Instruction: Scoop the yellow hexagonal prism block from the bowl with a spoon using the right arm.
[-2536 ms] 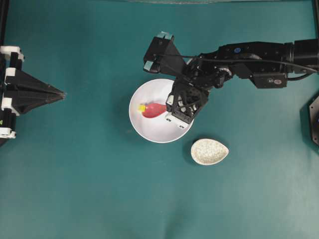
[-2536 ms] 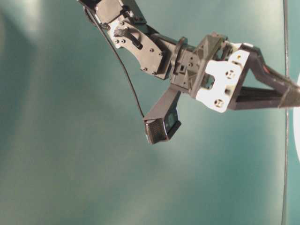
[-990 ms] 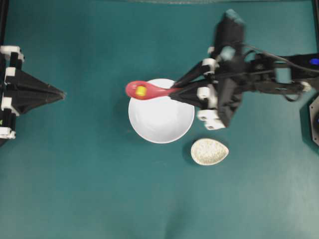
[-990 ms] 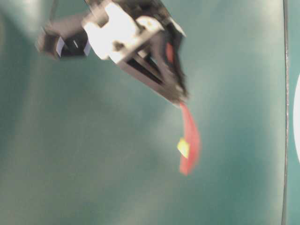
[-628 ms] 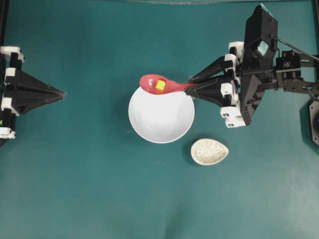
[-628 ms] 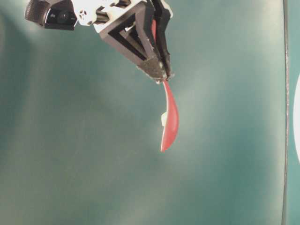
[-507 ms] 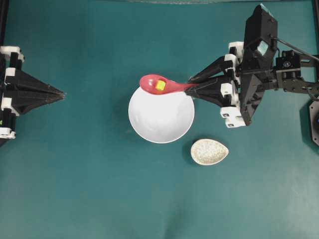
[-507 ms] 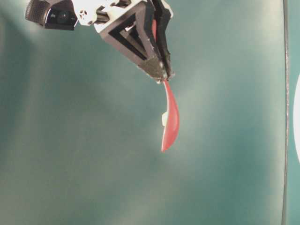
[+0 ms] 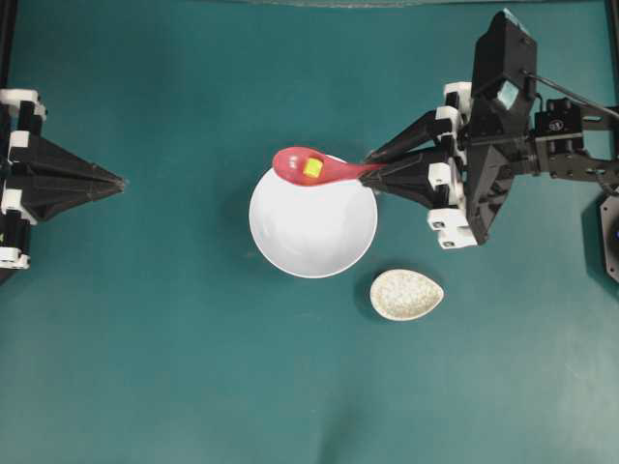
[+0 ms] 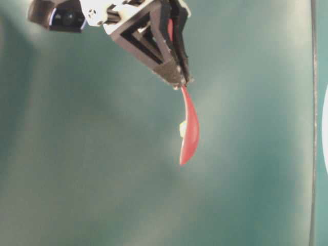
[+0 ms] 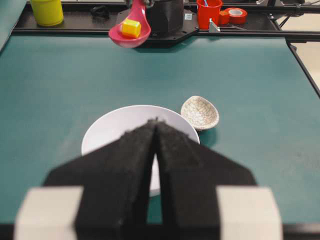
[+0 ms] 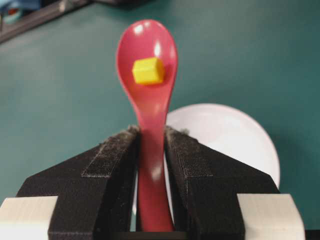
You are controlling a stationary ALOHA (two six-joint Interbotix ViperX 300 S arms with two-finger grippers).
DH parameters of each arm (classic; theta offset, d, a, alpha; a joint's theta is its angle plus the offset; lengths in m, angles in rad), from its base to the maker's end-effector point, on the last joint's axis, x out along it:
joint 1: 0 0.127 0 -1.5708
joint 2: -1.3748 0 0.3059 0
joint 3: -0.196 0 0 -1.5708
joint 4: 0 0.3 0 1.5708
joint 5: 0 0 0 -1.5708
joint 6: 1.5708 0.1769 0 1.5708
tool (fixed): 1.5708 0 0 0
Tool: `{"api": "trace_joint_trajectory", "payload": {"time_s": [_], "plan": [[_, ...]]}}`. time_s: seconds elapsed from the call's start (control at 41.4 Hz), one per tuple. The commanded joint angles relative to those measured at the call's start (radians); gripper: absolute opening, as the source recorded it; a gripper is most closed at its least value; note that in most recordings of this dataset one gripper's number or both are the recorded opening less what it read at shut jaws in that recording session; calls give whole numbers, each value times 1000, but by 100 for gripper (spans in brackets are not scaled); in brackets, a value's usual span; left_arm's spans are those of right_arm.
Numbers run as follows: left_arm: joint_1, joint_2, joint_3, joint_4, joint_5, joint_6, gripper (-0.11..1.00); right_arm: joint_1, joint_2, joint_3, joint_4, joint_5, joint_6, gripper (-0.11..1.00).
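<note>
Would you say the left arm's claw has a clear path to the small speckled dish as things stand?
Probably not a straight one: the left claw sits far left, and the white bowl lies between it and the speckled dish; it would have to skirt the bowl.

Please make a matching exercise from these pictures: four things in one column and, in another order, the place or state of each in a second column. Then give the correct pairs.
Things
1. yellow hexagonal prism block
2. spoon
3. white bowl
4. speckled beige dish

Places or states
A. on the table with nothing inside
B. held by its handle between the fingers of the right gripper
C. lying in the pink-red scoop
D. on the table beside the bowl

Pairs: 1-C, 2-B, 3-A, 4-D
</note>
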Motion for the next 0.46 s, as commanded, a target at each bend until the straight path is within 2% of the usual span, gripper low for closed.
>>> {"api": "trace_joint_trajectory", "payload": {"time_s": [0.0, 0.435], "plan": [[2, 3, -25, 0, -11, 0, 1, 2, -15, -8, -2, -3, 0, 23], [2, 0, -25, 0, -6, -2, 1, 2, -15, 5, -2, 3, 3, 23]]}}
